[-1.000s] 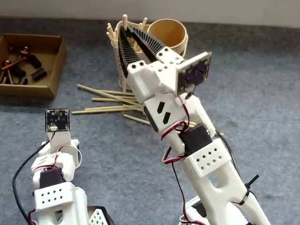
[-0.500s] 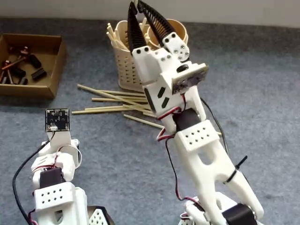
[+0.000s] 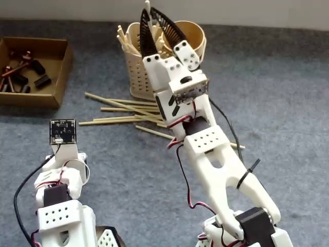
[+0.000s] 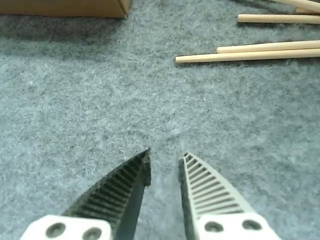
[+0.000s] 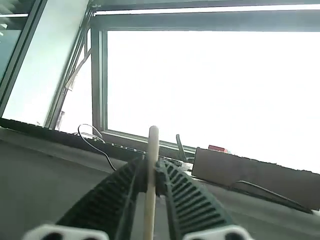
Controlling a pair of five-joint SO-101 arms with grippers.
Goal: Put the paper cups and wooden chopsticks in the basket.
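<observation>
pinching one wooden chopstick [image 5: 151,192] upright, tip skyward, between its fingers, the right gripper [image 3: 149,12] hangs over the basket [image 3: 138,77]; other chopsticks [image 3: 121,109] lie flat beside it; left gripper [image 4: 165,159], fingers narrowly parted, hovers above the desk [image 4: 75,75].

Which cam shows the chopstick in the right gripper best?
Right wrist view: the chopstick sits clamped in the right gripper, shaft plain. High view catches its tip by the basket; left wrist view faces loose chopsticks instead.
</observation>
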